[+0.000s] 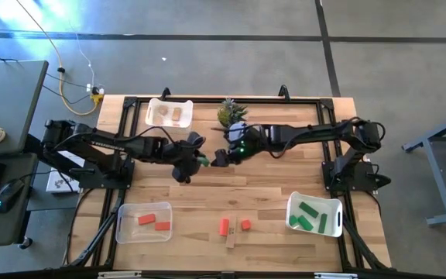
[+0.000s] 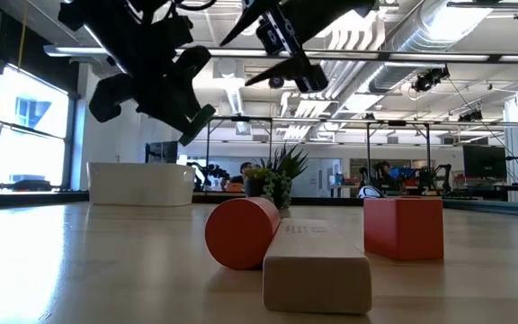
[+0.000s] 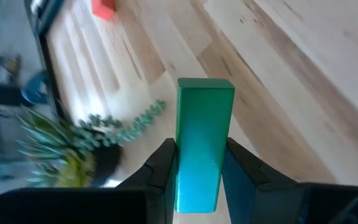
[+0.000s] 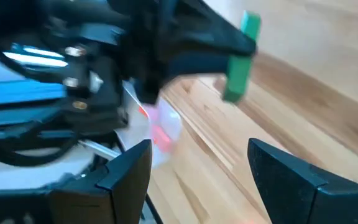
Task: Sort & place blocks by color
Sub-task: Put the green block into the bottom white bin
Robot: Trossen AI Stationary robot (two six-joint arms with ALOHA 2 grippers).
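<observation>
My left gripper (image 1: 198, 161) is up above the middle of the table, shut on a green bar block (image 3: 202, 134) that also shows in the low view (image 2: 198, 124). My right gripper (image 1: 221, 157) is open and faces it from the right, a short gap away; its fingers (image 4: 129, 171) stand wide apart and touch nothing. Two red-orange blocks (image 1: 224, 226), (image 1: 245, 224) and a tan bar (image 1: 231, 239) lie flat on the table near its near edge. My left gripper pinches the green bar between its two fingers (image 3: 163, 171), which lie on its two long side faces at one end (image 3: 194, 186). The other end (image 3: 205, 87) sticks out past the fingertips toward my right gripper. The bar is lifted clear of the table.
A white bin (image 1: 152, 115) with tan blocks stands at the far left, next to a small potted plant (image 1: 227, 113). A clear bin (image 1: 122, 225) with red blocks is near left. A white bin (image 1: 293, 209) with green blocks is near right.
</observation>
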